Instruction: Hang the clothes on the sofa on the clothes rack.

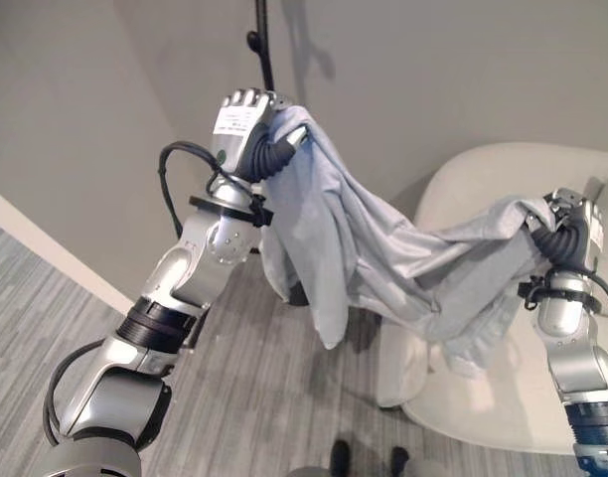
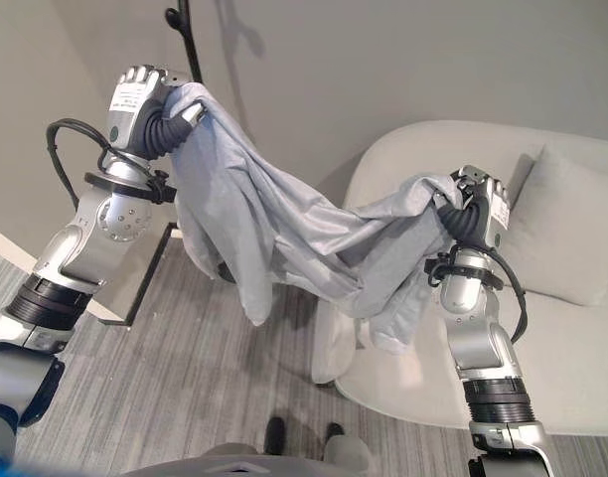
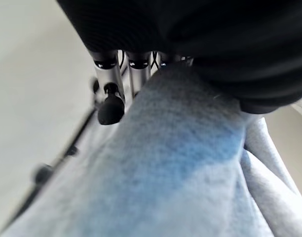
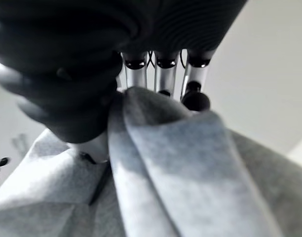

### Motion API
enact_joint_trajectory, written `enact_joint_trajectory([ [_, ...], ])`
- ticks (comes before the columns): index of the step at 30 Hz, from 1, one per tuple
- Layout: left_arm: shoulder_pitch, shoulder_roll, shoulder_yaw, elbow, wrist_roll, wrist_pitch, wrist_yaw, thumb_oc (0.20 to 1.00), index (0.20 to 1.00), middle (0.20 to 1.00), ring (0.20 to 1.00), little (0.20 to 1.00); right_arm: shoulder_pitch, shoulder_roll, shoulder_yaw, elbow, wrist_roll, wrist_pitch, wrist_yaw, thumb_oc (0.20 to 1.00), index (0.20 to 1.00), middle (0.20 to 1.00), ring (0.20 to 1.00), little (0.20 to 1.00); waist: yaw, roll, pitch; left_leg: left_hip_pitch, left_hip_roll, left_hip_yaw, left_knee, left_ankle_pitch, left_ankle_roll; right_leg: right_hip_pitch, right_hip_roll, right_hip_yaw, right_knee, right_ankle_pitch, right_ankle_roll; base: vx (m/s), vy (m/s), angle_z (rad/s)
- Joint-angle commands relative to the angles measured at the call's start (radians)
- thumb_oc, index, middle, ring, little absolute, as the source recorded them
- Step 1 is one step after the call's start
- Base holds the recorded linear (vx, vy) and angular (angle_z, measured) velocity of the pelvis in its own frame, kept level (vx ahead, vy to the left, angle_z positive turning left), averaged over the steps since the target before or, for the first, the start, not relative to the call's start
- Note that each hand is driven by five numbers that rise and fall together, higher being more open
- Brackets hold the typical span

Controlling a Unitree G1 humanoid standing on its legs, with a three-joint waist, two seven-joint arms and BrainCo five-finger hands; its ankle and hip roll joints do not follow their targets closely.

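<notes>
Left eye view: the robot is holding a grey garment stretched in the air between its two hands, the left hand gripping one end high up, just beside the dark pole of the rack, the right hand gripping the other end lower down, over the sofa. Right eye view: the cloth is sagging between the hands, folds hanging clear above the floor, and a cushion is lying on the sofa behind the right arm. Left wrist view: the fingers are curling down onto the cloth, which is running under the hand's dark cover, so the left hand is grasping the garment; the rack pole is passing just behind it. Right wrist view: the fingers are pinching a bunched fold against the thumb, so this hand is clenching the garment too. Judging from this, the lifting from the sofa is done and the garment is reaching the rack; draping it over a hook and letting go is what is remaining.
</notes>
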Motion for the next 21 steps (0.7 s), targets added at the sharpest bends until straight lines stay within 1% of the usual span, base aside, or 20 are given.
enact_joint_trajectory([
  [1, -0.057, -0.016, 0.073, -0.064, 0.023, -0.022, 0.012, 0.200, 0.200, 0.200, 0.200, 0.200, -0.081, -0.073, -0.008, 0.010, -0.025, -0.044, -0.018, 0.200, 0.200, 0.200, 0.200, 0.200, 0.000, -0.052, -0.078, 0.018, 0.084, 0.032, -0.027, -0.035, -0.124, 0.082, -0.049, 0.021, -0.118, 0.049, 0.024, 0.10, -0.036, 0.11],
  [3, -0.033, -0.019, 0.087, -0.077, 0.021, -0.021, 0.005, 0.200, 0.200, 0.200, 0.200, 0.200, -0.068, -0.076, -0.002, 0.008, -0.025, -0.039, -0.002, 0.200, 0.200, 0.200, 0.200, 0.200, -0.005, -0.050, -0.101, 0.039, 0.084, 0.041, -0.028, -0.049, -0.120, 0.121, -0.044, 0.027, -0.195, 0.085, 0.032, 0.15, -0.078, 0.03],
  [6, -0.034, -0.018, 0.088, -0.079, 0.017, -0.019, 0.005, 0.200, 0.200, 0.200, 0.200, 0.200, -0.065, -0.075, 0.002, 0.002, -0.021, -0.040, 0.001, 0.200, 0.200, 0.200, 0.200, 0.200, -0.007, -0.051, -0.106, 0.045, 0.086, 0.042, -0.024, -0.053, -0.120, 0.134, -0.044, 0.031, -0.216, 0.094, 0.035, 0.06, -0.065, 0.03],
  [7, -0.034, -0.018, 0.089, -0.078, 0.015, -0.018, 0.005, 0.200, 0.200, 0.200, 0.200, 0.200, -0.065, -0.074, 0.003, 0.000, -0.017, -0.041, 0.002, 0.200, 0.200, 0.200, 0.200, 0.200, -0.007, -0.054, -0.106, 0.044, 0.085, 0.039, -0.005, -0.065, -0.116, 0.138, -0.046, 0.036, -0.218, 0.094, 0.035, 0.02, -0.066, 0.35],
  [9, -0.042, -0.017, 0.087, -0.076, 0.008, -0.019, 0.005, 0.200, 0.200, 0.200, 0.200, 0.200, -0.071, -0.078, 0.010, -0.001, -0.007, -0.045, 0.003, 0.200, 0.200, 0.200, 0.200, 0.200, -0.010, -0.062, -0.096, 0.023, 0.083, 0.038, 0.073, -0.094, -0.115, 0.142, -0.054, 0.036, -0.215, 0.092, 0.033, 0.00, -0.058, 0.45],
  [11, -0.047, -0.024, 0.088, -0.076, 0.001, -0.021, 0.009, 0.200, 0.200, 0.200, 0.200, 0.200, -0.076, -0.086, 0.016, -0.010, 0.004, -0.054, 0.003, 0.200, 0.200, 0.200, 0.200, 0.200, -0.014, -0.068, -0.073, -0.036, 0.079, 0.046, 0.195, -0.124, -0.131, 0.152, -0.065, 0.029, -0.214, 0.086, 0.025, -0.03, -0.034, 0.29],
  [12, -0.047, -0.024, 0.088, -0.076, 0.001, -0.021, 0.009, 0.200, 0.200, 0.200, 0.200, 0.200, -0.077, -0.086, 0.016, -0.010, 0.004, -0.054, 0.003, 0.200, 0.200, 0.200, 0.200, 0.200, -0.015, -0.068, -0.073, -0.040, 0.079, 0.045, 0.201, -0.127, -0.131, 0.151, -0.065, 0.028, -0.214, 0.086, 0.025, -0.01, 0.029, 0.20],
  [13, -0.054, -0.035, 0.085, -0.071, -0.006, -0.024, 0.013, 0.200, 0.200, 0.200, 0.200, 0.200, -0.078, -0.097, 0.012, -0.008, 0.009, -0.054, -0.005, 0.200, 0.200, 0.200, 0.200, 0.200, -0.019, -0.071, -0.056, -0.095, 0.100, 0.068, 0.275, -0.125, -0.150, 0.172, -0.081, 0.021, -0.218, 0.070, 0.023, 0.00, 0.071, 0.15],
  [14, -0.058, -0.034, 0.084, -0.069, -0.008, -0.025, 0.015, 0.200, 0.200, 0.200, 0.200, 0.200, -0.082, -0.100, 0.008, -0.007, 0.012, -0.054, -0.008, 0.200, 0.200, 0.200, 0.200, 0.200, -0.020, -0.068, -0.053, -0.115, 0.120, 0.070, 0.280, -0.126, -0.148, 0.174, -0.084, 0.017, -0.218, 0.065, 0.026, 0.01, 0.097, 0.18],
  [16, -0.065, -0.027, 0.080, -0.065, -0.012, -0.028, 0.019, 0.200, 0.200, 0.200, 0.200, 0.200, -0.090, -0.102, 0.010, -0.006, 0.018, -0.056, -0.011, 0.200, 0.200, 0.200, 0.200, 0.200, -0.015, -0.067, -0.062, -0.112, 0.160, 0.057, 0.233, -0.105, -0.153, 0.170, -0.094, 0.019, -0.218, 0.063, 0.035, 0.04, 0.102, 0.04],
  [17, -0.071, -0.023, 0.074, -0.063, -0.015, -0.028, 0.021, 0.200, 0.200, 0.200, 0.200, 0.200, -0.093, -0.104, 0.015, -0.004, 0.021, -0.057, -0.012, 0.200, 0.200, 0.200, 0.200, 0.200, -0.013, -0.067, -0.066, -0.109, 0.189, 0.044, 0.197, -0.065, -0.163, 0.161, -0.101, 0.022, -0.215, 0.068, 0.038, 0.08, 0.173, -0.15],
  [18, -0.081, -0.018, 0.061, -0.060, -0.025, -0.027, 0.032, 0.200, 0.200, 0.200, 0.200, 0.200, -0.095, -0.115, 0.015, -0.003, 0.024, -0.057, -0.026, 0.200, 0.200, 0.200, 0.200, 0.200, -0.010, -0.057, -0.071, -0.117, 0.238, 0.024, 0.120, -0.004, -0.186, 0.160, -0.110, 0.021, -0.215, 0.053, 0.046, 0.06, 0.128, 0.07],
  [19, -0.083, -0.019, 0.059, -0.059, -0.025, -0.027, 0.033, 0.200, 0.200, 0.200, 0.200, 0.200, -0.095, -0.116, 0.015, -0.003, 0.025, -0.057, -0.027, 0.200, 0.200, 0.200, 0.200, 0.200, -0.011, -0.055, -0.074, -0.109, 0.241, 0.022, 0.098, 0.009, -0.189, 0.158, -0.108, 0.018, -0.214, 0.053, 0.044, 0.19, 0.240, 0.04],
  [20, -0.082, -0.024, 0.057, -0.044, -0.023, -0.021, 0.033, 0.200, 0.200, 0.200, 0.200, 0.200, -0.079, -0.124, 0.007, -0.005, 0.015, -0.054, -0.016, 0.200, 0.200, 0.200, 0.200, 0.200, -0.022, -0.030, -0.096, -0.070, 0.261, 0.013, 0.022, 0.018, -0.211, 0.170, -0.114, 0.019, -0.215, 0.035, 0.056, 0.17, 0.201, 0.05],
  [21, -0.078, -0.023, 0.056, -0.047, -0.021, -0.021, 0.031, 0.200, 0.200, 0.200, 0.200, 0.200, -0.073, -0.126, 0.002, -0.006, 0.015, -0.052, -0.014, 0.200, 0.200, 0.200, 0.200, 0.200, -0.023, -0.019, -0.104, -0.049, 0.261, 0.023, -0.003, 0.019, -0.217, 0.174, -0.117, 0.016, -0.215, 0.032, 0.060, 0.21, 0.285, 0.10],
])
